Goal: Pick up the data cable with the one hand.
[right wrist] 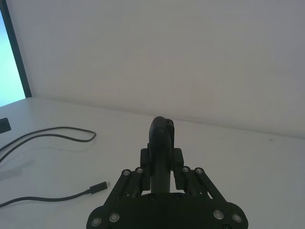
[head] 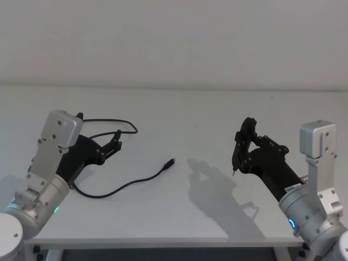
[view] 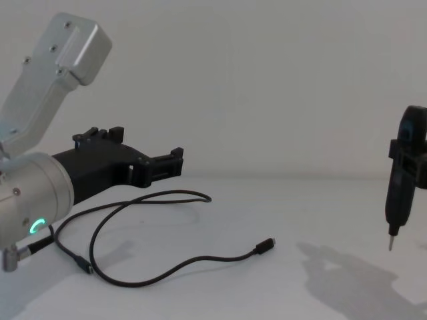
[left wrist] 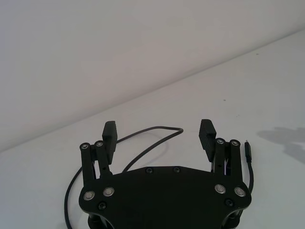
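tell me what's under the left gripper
Loops of the data cable lie on the table beneath the open left gripper; the stretch under its body is covered.

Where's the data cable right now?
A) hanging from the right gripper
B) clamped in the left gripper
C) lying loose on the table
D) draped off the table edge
C: the data cable lies in loose curves on the table; the open left gripper above it holds nothing.

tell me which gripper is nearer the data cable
Left. The left gripper hovers open just above the data cable and its loops. The right gripper, shut on a slim black tool, sits across the table, well clear of the cable's free plug.
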